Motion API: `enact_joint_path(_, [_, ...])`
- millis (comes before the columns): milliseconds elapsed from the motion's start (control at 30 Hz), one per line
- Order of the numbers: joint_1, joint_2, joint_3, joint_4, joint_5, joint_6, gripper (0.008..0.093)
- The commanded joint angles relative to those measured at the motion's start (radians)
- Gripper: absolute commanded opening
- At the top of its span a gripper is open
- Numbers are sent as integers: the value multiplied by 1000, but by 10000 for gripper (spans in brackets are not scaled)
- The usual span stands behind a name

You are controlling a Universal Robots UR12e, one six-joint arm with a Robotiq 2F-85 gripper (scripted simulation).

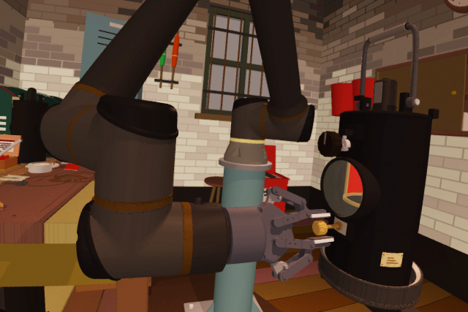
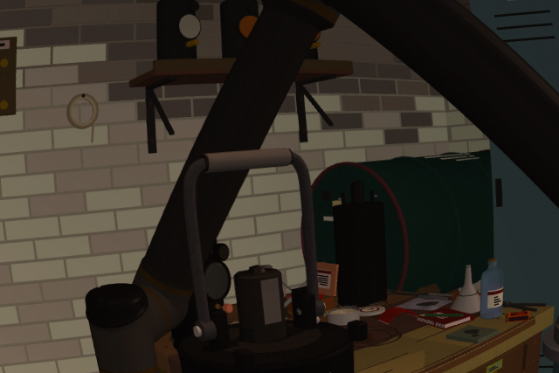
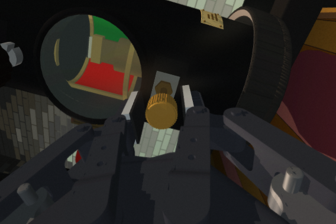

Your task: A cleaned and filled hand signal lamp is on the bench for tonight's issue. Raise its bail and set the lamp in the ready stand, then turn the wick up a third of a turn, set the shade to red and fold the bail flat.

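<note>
The brass wick knob (image 1: 320,227) (image 3: 161,112) sticks out of the lamp's side below the lens, and my gripper (image 1: 321,228) (image 3: 158,102) stands open around it, holding nothing. The black hand signal lamp (image 1: 381,191) (image 3: 189,49) stands upright in the ribbed ring of the ready stand (image 1: 368,288) (image 3: 267,61). Its bail (image 1: 391,63) (image 2: 250,224) is raised over the top. Behind the round lens (image 1: 349,187) (image 3: 88,63) the wrist camera shows red and green shade panels. A dark shade knob (image 1: 330,143) sits above the lens.
A red bin (image 1: 276,180) stands behind the blue-green arm pedestal (image 1: 240,233). The workbench (image 2: 451,333) holds a bottle (image 2: 491,288), a funnel, books and a spare lamp (image 2: 360,247). A wall shelf (image 2: 239,69) carries more lamps.
</note>
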State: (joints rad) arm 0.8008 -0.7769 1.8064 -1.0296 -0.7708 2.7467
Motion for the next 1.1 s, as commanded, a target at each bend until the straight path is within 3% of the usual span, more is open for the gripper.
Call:
enact_joint_path(0, [0, -1, 0, 0, 0, 0, 350])
enact_joint_path(467, [0, -1, 0, 0, 0, 0, 80])
enact_joint_path(1067, [0, 0, -1, 0, 0, 0, 80])
